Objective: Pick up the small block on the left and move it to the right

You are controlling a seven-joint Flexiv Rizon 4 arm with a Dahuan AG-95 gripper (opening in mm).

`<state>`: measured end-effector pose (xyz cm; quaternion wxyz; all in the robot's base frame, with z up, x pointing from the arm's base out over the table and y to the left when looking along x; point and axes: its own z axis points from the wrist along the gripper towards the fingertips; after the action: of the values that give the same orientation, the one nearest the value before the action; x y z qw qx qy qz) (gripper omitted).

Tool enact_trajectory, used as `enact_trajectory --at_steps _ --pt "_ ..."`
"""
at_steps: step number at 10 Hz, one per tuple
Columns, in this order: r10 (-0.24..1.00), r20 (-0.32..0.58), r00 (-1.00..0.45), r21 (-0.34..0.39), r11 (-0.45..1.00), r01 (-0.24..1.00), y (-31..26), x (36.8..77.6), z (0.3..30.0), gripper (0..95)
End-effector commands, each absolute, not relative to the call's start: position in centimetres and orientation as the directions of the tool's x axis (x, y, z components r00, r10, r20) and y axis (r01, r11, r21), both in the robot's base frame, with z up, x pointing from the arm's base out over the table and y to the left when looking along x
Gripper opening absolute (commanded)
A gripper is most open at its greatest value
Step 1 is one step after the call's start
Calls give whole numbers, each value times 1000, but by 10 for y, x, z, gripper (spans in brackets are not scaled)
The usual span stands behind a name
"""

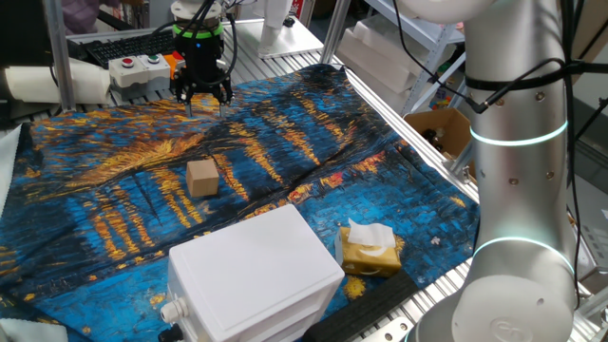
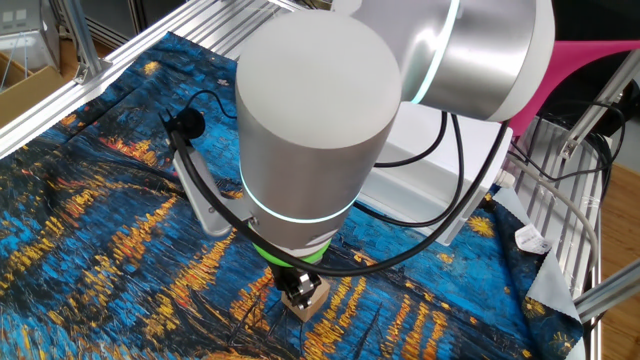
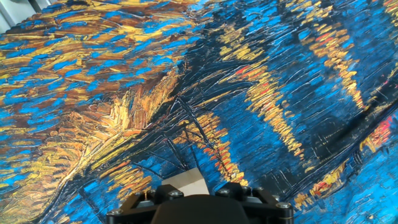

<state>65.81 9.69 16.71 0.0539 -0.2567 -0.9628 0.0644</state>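
The small block (image 1: 201,178) is a light-tan cube lying on the blue-and-orange painted cloth (image 1: 114,190), left of centre. My gripper (image 1: 205,98) hangs high over the cloth, nearly above the block. Its dark fingers are spread open with nothing between them. In the other fixed view the arm hides most of the gripper, and the block (image 2: 307,297) shows just below it. Only a pale corner of the block (image 3: 188,180) shows in the hand view, at the bottom edge behind the gripper body.
A big white plastic box (image 1: 252,275) stands at the near edge. A yellow-brown packet with white tissue (image 1: 369,249) lies to its right. A button box (image 1: 138,68) and a keyboard sit behind the cloth. The robot base (image 1: 518,190) rises at the right.
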Motion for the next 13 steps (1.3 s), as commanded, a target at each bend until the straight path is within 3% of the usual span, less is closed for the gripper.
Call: enact_trajectory --at_steps 1,10,11,13 --pt "501 70 -863 -151 860 487 97 658 167 570" --pt "501 70 -863 -151 860 487 97 658 167 570" --pt "459 101 -883 -117 886 448 62 684 176 760" --pt "461 113 -880 -87 887 454 50 690 178 760"
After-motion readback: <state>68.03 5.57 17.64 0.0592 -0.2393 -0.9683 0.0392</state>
